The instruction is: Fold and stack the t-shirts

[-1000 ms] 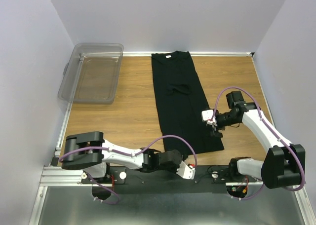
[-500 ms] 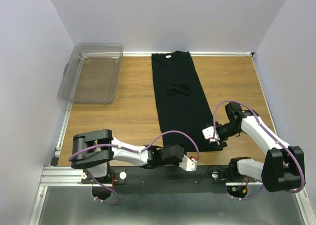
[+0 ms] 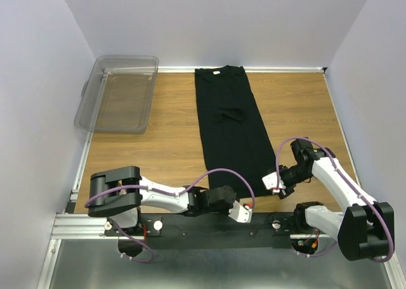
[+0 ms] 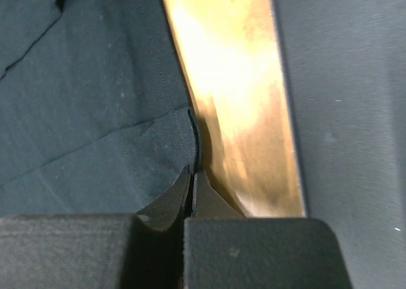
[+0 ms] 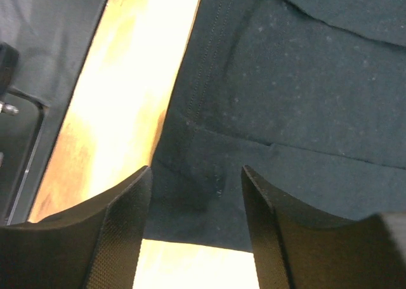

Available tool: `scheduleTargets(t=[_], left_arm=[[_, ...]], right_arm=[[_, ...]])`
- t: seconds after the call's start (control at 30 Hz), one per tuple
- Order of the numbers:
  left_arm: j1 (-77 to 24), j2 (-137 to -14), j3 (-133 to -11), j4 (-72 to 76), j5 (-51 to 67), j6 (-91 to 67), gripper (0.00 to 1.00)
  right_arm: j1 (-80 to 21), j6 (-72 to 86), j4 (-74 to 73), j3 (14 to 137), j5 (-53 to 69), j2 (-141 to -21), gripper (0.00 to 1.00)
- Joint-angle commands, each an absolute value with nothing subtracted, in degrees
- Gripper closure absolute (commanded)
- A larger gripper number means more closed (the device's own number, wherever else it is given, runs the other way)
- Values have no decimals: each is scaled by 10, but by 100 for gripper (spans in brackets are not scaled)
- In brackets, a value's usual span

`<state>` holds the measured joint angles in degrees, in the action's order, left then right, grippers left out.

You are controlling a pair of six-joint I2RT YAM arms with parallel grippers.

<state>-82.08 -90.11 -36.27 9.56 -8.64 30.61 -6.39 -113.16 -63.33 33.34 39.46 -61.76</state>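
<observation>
The wooden table (image 3: 165, 143) carried a black t-shirt (image 3: 231, 137), folded into a long narrow strip and lying flat down the middle, with its collar at the far edge and its hem close to the near edge. A clear plastic bin (image 3: 120, 102) sat at the far left corner, well apart from the t-shirt.
</observation>
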Motion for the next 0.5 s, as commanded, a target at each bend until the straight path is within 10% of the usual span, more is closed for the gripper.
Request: scheduleTargets(t=[0.0, 0.47], left_arm=[[-818, -882, -380, 59, -27, 316, 100], [-733, -809, -410, 58, 90, 314, 100]], right_arm=[[-71, -1141, -678, 356, 387, -614, 38], [-112, -1097, -679, 381, 349, -659, 42]])
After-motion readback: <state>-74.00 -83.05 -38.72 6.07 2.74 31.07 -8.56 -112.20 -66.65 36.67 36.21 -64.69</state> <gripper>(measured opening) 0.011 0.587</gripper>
